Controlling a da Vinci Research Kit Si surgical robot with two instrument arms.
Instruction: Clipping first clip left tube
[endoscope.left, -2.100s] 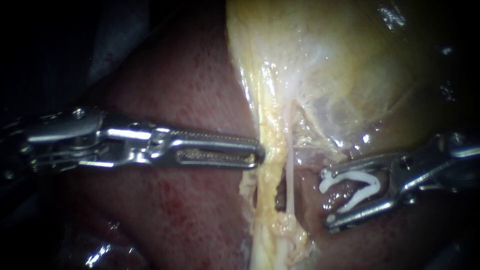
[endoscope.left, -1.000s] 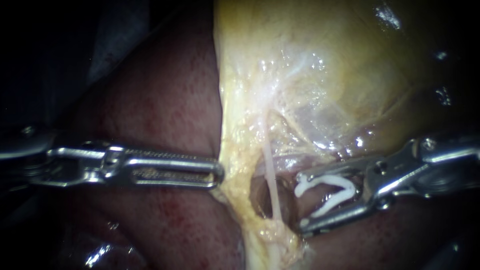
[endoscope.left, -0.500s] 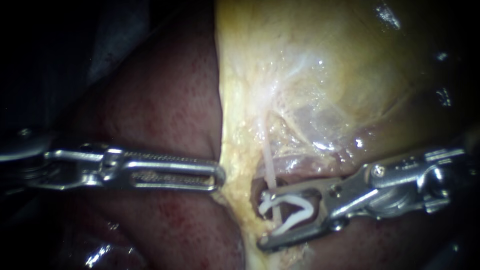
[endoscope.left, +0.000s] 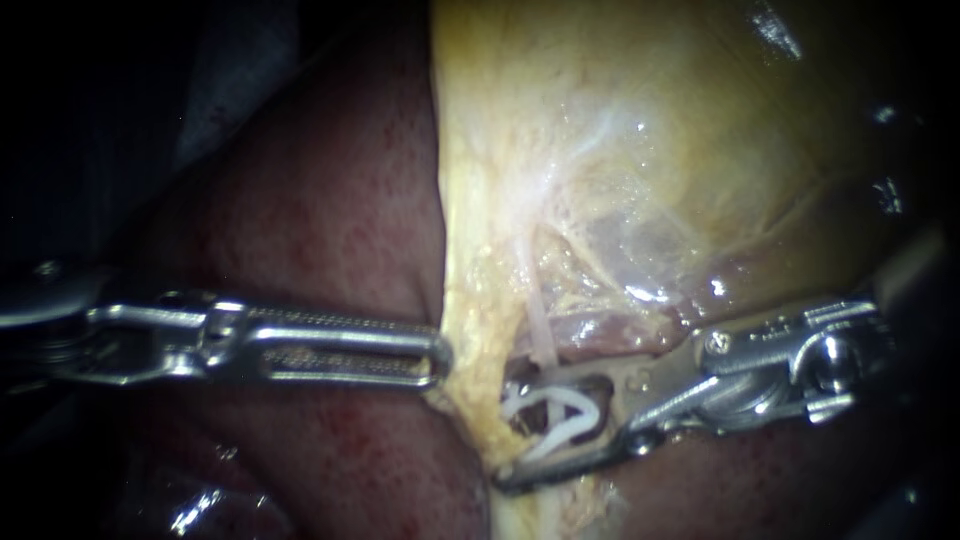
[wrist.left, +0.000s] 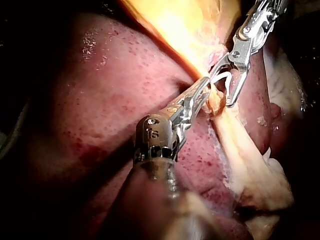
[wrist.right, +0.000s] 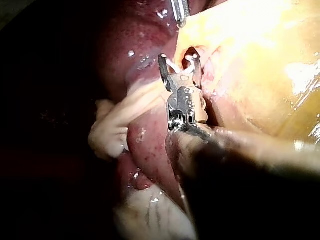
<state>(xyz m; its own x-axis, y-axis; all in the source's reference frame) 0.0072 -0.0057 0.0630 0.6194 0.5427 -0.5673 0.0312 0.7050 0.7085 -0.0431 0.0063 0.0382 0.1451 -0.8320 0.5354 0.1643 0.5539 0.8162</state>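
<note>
Straddles the thin tube (endoscope.left: 540, 335) at the lower edge of the gallbladder (endoscope.left: 650, 120) with a white clip (endoscope.left: 575, 400) clasped in jaws of the right instrument (endoscope.left: 508, 428); grips the yellow tissue (endoscope.left: 470, 330) by its edge in clenched jaws of the left instrument (endoscope.left: 440, 352).

Left instrument (endoscope.left: 438, 352) lies level, clamped on tissue (endoscope.left: 468, 320); right instrument (endoscope.left: 508, 430) angles in, spread wide, holding a clip (endoscope.left: 568, 408)
</note>
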